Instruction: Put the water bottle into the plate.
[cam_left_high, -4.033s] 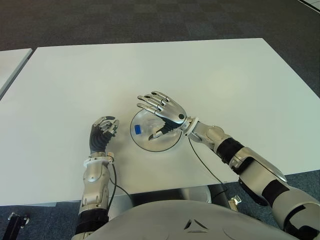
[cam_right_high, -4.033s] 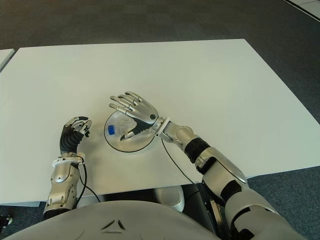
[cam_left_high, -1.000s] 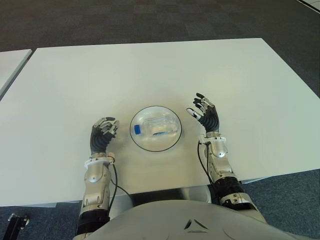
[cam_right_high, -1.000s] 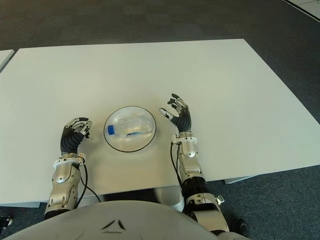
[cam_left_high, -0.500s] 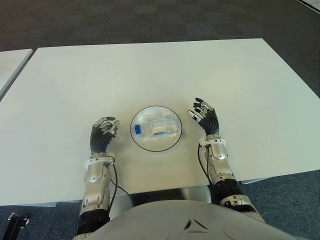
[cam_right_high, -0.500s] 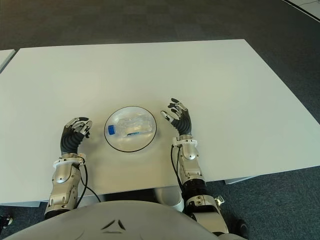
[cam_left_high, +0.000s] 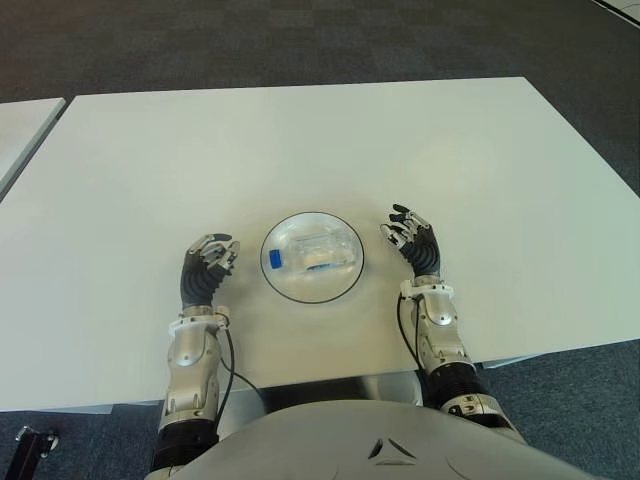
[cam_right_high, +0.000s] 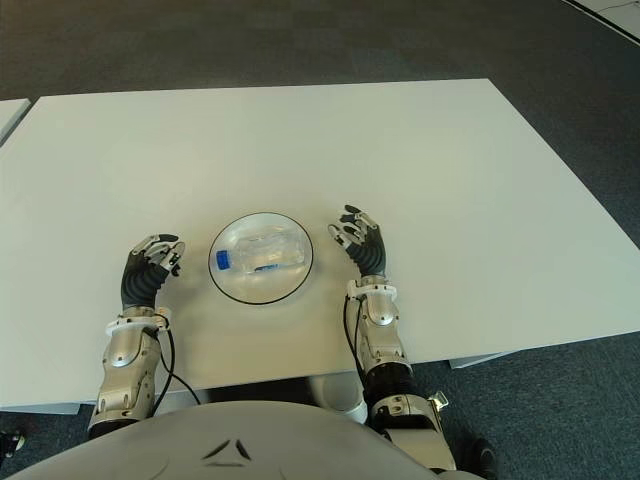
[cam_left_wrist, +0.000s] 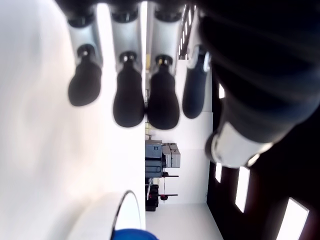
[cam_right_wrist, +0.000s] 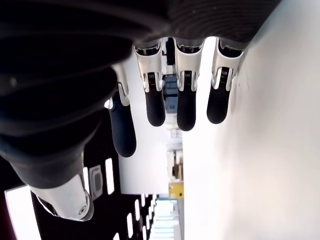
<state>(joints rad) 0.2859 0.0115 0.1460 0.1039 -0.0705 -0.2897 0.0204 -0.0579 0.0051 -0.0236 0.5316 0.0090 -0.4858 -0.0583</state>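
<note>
The water bottle (cam_left_high: 312, 254) lies on its side inside the plate (cam_left_high: 345, 284), its blue cap (cam_left_high: 274, 260) pointing toward the robot's left, so the task looks done as things lie. The plate sits on the white bench (cam_left_high: 300, 140) between the two hands.

The right robot hand (cam_left_high: 414, 243) shows just to the right of the plate, apart from it, fingers loosely bent and holding nothing; its wrist view shows the fingers (cam_right_wrist: 183, 102) hanging free with only the bench beside them. The left robot hand (cam_left_high: 205, 268) shows just to the left of the plate, fingers partly curled but empty; in its wrist view the plate rim and the blue cap appear close by.

What could go wrong from here is mostly a disturbance of a finished job. The bottle is round and lies loose in a shallow dish, so I judge that a knock to the rim could set it rolling toward the edge or out onto the bench. Both hands are near the plate, so a careless sideways sweep by either one might catch the rim and shove or tip it. The left one seems the likelier culprit, since the cap end lies on its side.
</note>
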